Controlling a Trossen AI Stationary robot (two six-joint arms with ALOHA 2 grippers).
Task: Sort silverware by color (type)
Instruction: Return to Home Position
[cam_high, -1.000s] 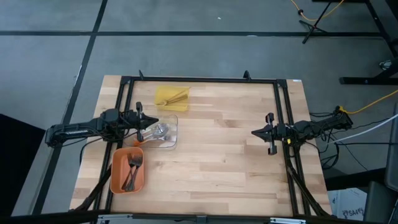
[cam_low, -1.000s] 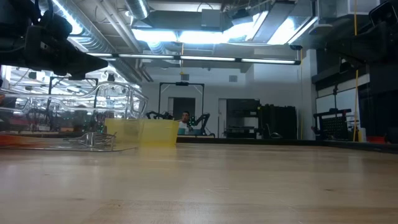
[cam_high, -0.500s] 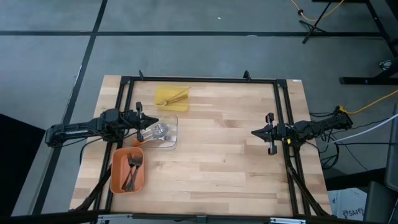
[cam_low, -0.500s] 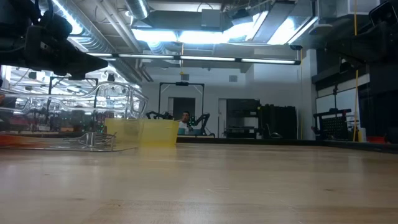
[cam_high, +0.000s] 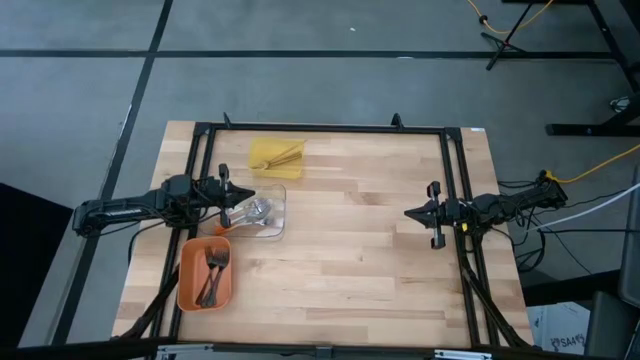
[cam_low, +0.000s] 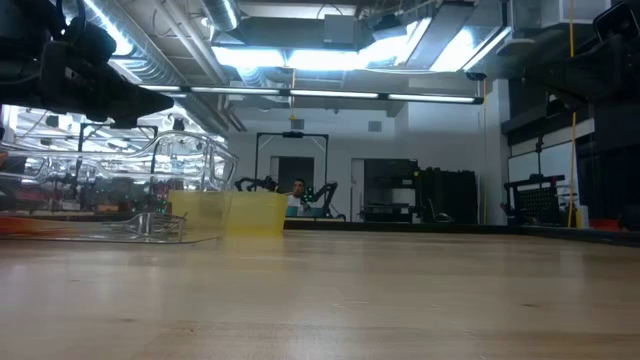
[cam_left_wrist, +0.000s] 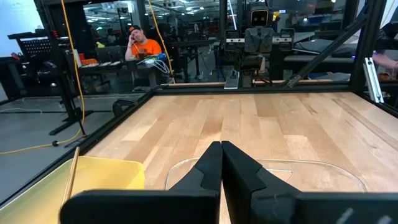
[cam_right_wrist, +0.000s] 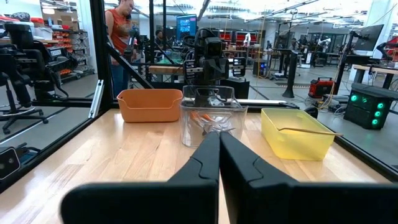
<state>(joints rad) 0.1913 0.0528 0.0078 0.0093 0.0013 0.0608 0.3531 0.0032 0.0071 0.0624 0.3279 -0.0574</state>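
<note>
- High view: at the left, dark forks (cam_high: 213, 272) are lying in the orange tray (cam_high: 186, 290), wooden utensils (cam_high: 285, 153) in the yellow tray (cam_high: 262, 166), and silver ones (cam_high: 258, 209) in the clear tray (cam_high: 276, 228). Sorting seems finished, with the arms already parked.
- Low view: showing tray walls, with utensils visible through the clear one.
- Left wrist view: the left gripper (cam_left_wrist: 218, 145) is clenching empty.
- Right wrist view: the right gripper (cam_right_wrist: 219, 134) is clenching nothing too.

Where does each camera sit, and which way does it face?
High view: above the table, facing straight down; shows left tool, right tool.
Low view: at tabletop height, facing the room; left arm at top.
Left wrist view: behind the shut left tool, facing the right arm.
Right wrist view: behind the shut right tool, facing the left arm.
All four show the yellow tray.
</note>
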